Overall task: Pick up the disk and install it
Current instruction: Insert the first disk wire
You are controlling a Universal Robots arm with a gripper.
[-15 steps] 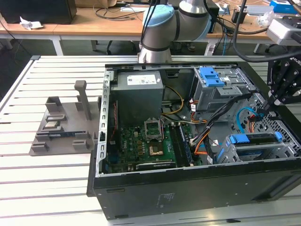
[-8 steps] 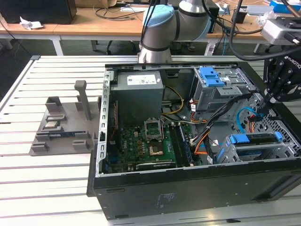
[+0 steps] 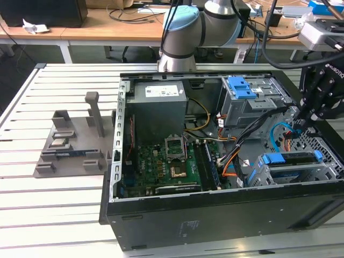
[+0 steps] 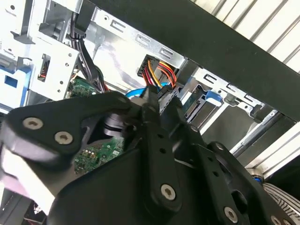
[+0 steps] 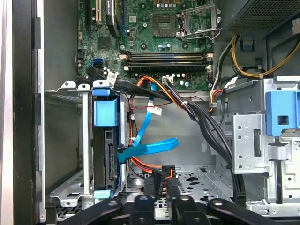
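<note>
The disk point(image 3: 290, 159) stands on edge in the grey drive cage point(image 3: 269, 174) at the exterior view's right end of the open computer case, blue rails along its sides. In the first wrist view the disk point(image 5: 108, 159) sits in the cage point(image 5: 86, 140) with a blue flat cable point(image 5: 150, 147) running to its connector edge. My black gripper point(image 3: 297, 122) hangs just beyond the cage, down among the cables. Its fingers point(image 5: 152, 187) are opening at a black plug point(image 5: 162, 169) with orange and red wires, beside the disk's connector edge. The gripper point(image 4: 159, 96) also appears in the second wrist view.
A grey power-supply box point(image 3: 158, 102) and the green motherboard point(image 3: 166, 166) fill the case's middle. A second grey cage with a blue latch point(image 3: 242, 86) stands at the back. Black cable bundles point(image 5: 201, 117) cross between cages. A grey fixture point(image 3: 75, 140) sits on the slatted table at the exterior view's left.
</note>
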